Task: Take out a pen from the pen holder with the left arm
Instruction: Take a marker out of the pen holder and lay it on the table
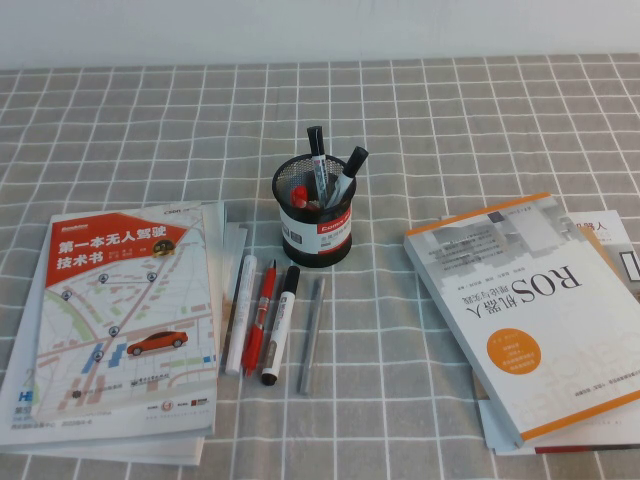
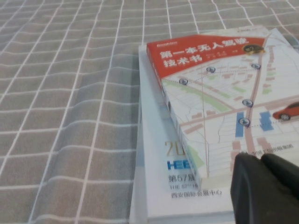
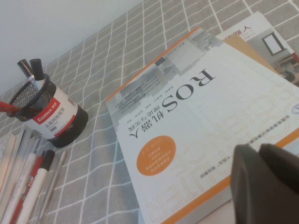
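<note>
Left gripper (image 2: 260, 163): clenched, fingers pressed together, nothing between them. It hangs over the near edge of the map-cover book (image 2: 219, 93) and does not show in the high view.

Map-cover book: red-orange banner reading "第一本无人驾驶技术书", with a street map and a red car below it. It lies on a pale booklet (image 2: 159, 154) printed "第57届" and "西安国际会展中心".

Right gripper (image 3: 258, 156): fingers lie against each other with no gap and hold nothing. It sits above the near corner of the ROS book (image 3: 196, 116).

ROS book: white cover, orange edge, title "ROS 机器人", orange disc with small print too fine to read. It rests on other papers on the right side of the table.

Pen holder (image 1: 315, 215): black mesh cup, upright, mid-table between the two books, white-and-red label reading "Comix". Inside are two black-capped markers (image 1: 350, 165) leaning outward and a red-tipped pen (image 1: 298, 192). Neither gripper is near it.

Four items lie side by side just in front of the holder: white pen (image 1: 243, 310), red pen (image 1: 260, 315), black-capped white marker (image 1: 282, 320), grey pen (image 1: 312, 330).

The surface is a grey tablecloth (image 1: 450, 130) with a white grid.
</note>
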